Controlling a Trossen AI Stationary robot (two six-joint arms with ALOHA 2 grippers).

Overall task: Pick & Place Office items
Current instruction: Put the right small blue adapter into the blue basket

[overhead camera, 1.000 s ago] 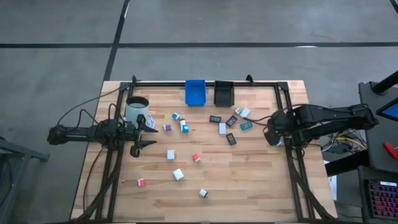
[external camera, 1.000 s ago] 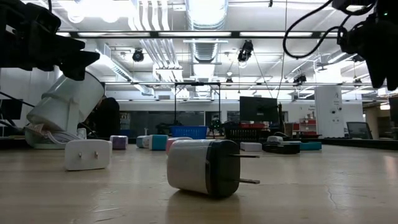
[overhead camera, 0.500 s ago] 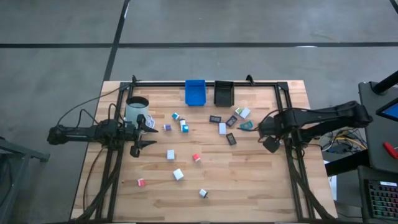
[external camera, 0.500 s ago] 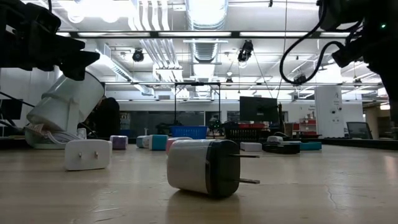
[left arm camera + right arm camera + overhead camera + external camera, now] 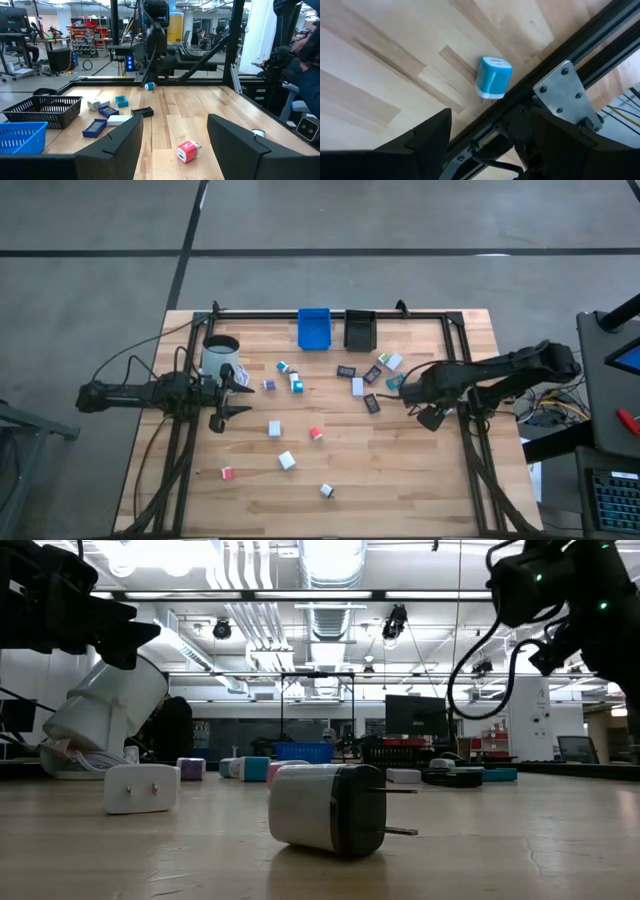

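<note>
Small office items lie scattered on the wooden table (image 5: 400,480): white cubes (image 5: 287,460), red cubes (image 5: 316,433), and flat black, white and teal pieces (image 5: 358,387) near the bins. My left gripper (image 5: 233,394) hovers open beside the white mug (image 5: 220,357); in its wrist view a red cube (image 5: 186,151) lies ahead of the open gripper (image 5: 175,122). My right gripper (image 5: 408,390) reaches in from the table's right, open and above the table. Its wrist view shows a blue-white cube (image 5: 493,76) ahead of the open gripper (image 5: 492,120), lying flat beside the black frame rail (image 5: 555,55).
A blue bin (image 5: 313,328) and a black bin (image 5: 359,329) stand at the far edge. Black frame rails (image 5: 463,370) run along the table's sides. In the low view a white-and-black plug cube (image 5: 325,808) lies near, with a white one (image 5: 140,788) behind it.
My right arm has stretched in from the table's right edge toward the flat pieces near the middle, its gripper lowering and turning over the table. My left arm and the items have stayed where they were.
</note>
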